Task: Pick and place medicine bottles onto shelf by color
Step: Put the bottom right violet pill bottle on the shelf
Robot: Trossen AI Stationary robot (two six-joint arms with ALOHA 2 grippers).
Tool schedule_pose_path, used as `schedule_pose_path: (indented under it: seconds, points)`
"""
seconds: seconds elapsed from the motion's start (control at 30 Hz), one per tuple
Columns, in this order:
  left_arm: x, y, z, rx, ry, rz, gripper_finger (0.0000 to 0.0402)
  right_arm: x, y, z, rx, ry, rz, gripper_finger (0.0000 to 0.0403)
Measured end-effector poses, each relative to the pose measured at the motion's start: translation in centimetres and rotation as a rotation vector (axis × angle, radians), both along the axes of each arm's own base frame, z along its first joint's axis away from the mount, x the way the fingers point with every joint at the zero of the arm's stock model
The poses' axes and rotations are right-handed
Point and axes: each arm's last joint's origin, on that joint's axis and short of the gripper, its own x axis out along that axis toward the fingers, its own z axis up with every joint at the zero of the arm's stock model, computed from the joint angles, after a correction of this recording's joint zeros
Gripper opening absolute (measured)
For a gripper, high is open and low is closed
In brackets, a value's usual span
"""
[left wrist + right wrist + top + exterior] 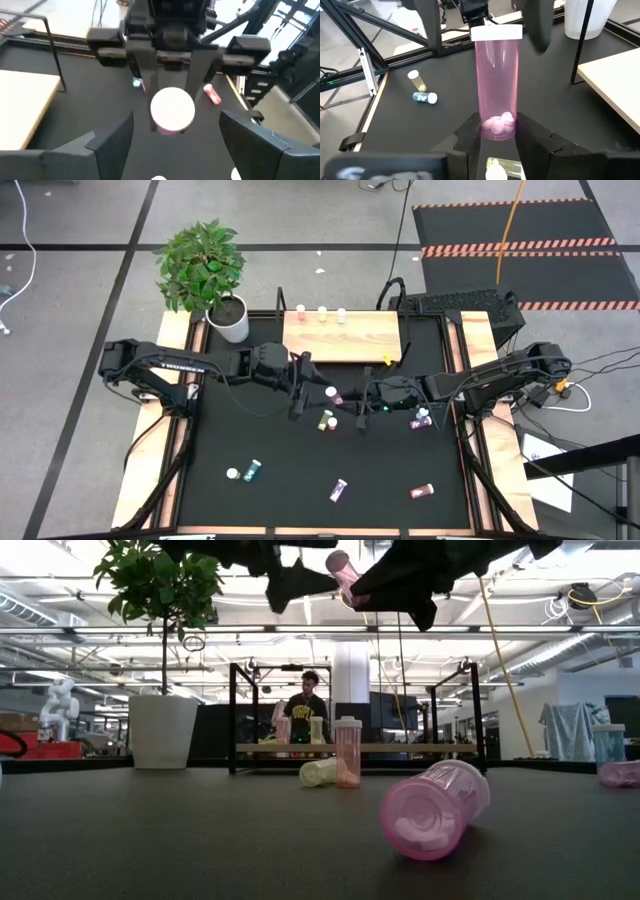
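A pink medicine bottle (335, 394) with a white cap (172, 107) hangs in the air over the middle of the table, between my two grippers. My right gripper (498, 131) is shut on it. My left gripper (302, 387) is open, and its fingers (112, 145) stand on either side of the cap end without touching it. The shelf (343, 335) is a tan board at the far middle, with three small bottles (322, 313) upright along its far edge. A yellow bottle (326, 420) lies on the mat below the grippers. My right gripper pinches the pink bottle's bottom end (496, 127), where the pills lie, between its two fingers. The fingers come roughly level from the table's right side. The bottle sticks out in line with them, cap toward the left arm, lifted clear of the table.
Loose bottles lie on the black mat: purple (338, 490), pink (421, 491), teal (255, 470) and another (421, 420) by the right arm. A potted plant (205, 275) stands at the far left, beside the shelf's black post (281, 300). A person (305, 705) stands beyond the table.
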Motion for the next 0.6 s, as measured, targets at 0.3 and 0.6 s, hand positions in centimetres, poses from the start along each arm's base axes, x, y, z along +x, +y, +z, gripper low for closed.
schedule_pose_path:
  seconds: [0.3,0.6]
  points:
    - [0.63,0.09,0.43,0.006,-0.087,0.015,0.0258,0.02,0.11,0.05,0.033,-0.004,0.021,0.0100]
    - [0.61,0.06,0.26,0.032,-0.077,-0.003,0.0187,0.05,0.17,0.11,0.039,-0.010,0.040,0.0100]
